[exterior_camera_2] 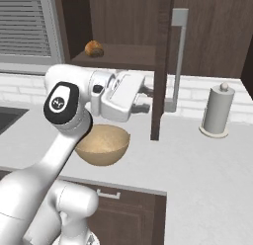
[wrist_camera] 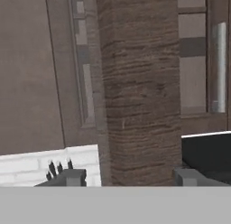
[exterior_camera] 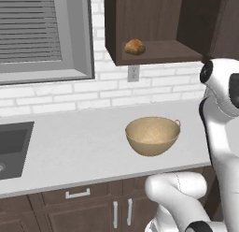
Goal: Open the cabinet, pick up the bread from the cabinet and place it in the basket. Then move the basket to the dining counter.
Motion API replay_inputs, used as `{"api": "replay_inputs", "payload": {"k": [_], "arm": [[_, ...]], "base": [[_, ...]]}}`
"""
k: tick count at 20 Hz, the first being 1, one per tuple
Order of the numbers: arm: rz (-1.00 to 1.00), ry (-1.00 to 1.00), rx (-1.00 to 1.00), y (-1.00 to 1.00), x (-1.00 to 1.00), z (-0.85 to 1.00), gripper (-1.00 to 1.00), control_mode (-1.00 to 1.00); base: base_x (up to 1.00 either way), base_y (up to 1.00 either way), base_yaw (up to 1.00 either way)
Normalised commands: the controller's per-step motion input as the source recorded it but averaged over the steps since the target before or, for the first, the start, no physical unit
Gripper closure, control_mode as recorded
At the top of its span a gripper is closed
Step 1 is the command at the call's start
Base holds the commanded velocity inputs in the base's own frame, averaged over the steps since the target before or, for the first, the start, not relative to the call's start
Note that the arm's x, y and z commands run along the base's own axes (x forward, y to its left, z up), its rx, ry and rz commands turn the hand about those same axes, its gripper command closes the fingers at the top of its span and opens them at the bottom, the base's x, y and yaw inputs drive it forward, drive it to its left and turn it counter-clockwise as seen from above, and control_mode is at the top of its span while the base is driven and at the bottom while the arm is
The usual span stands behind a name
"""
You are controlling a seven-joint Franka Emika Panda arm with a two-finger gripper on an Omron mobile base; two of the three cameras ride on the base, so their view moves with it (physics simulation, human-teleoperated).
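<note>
Brown cabinet point(exterior_camera_2: 163, 66) door stands open — gripper point(wrist_camera: 128, 177) fingers apart either side of its edge; bread point(exterior_camera: 135, 47) on shelf, basket point(exterior_camera: 152, 135) below.

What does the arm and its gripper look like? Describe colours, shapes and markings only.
The arm is glossy white, built of rounded tubular links with dark joint rings. One joint cap is black with a small white logo. The gripper has a boxy white body and two small dark grey fingers.
</note>
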Motion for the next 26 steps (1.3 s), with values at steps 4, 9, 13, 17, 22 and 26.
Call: {"api": "replay_inputs", "payload": {"k": [4,9,13,17,22,26], "arm": [[0.15,0.0,0.04,-0.46,0.15,0.0,-1.0,-1.0],[0.12,0.05,0.0,0.4,-0.26,0.05,-1.0,-1.0],[0.2,0.12,0.01,0.72,-0.15,0.2,-1.0,-1.0],[0.26,0.16,0.06,0.64,0.0,0.23,-1.0,-1.0],[0.37,0.19,0.13,0.5,0.0,0.21,-1.0,-1.0],[0.45,0.17,0.21,0.52,0.05,0.07,-1.0,-1.0]], "base": [[0.0,0.0,0.0],[0.0,0.0,0.0],[0.0,0.0,0.0],[0.0,0.0,0.0],[0.0,0.0,0.0],[0.0,0.0,0.0]]}}
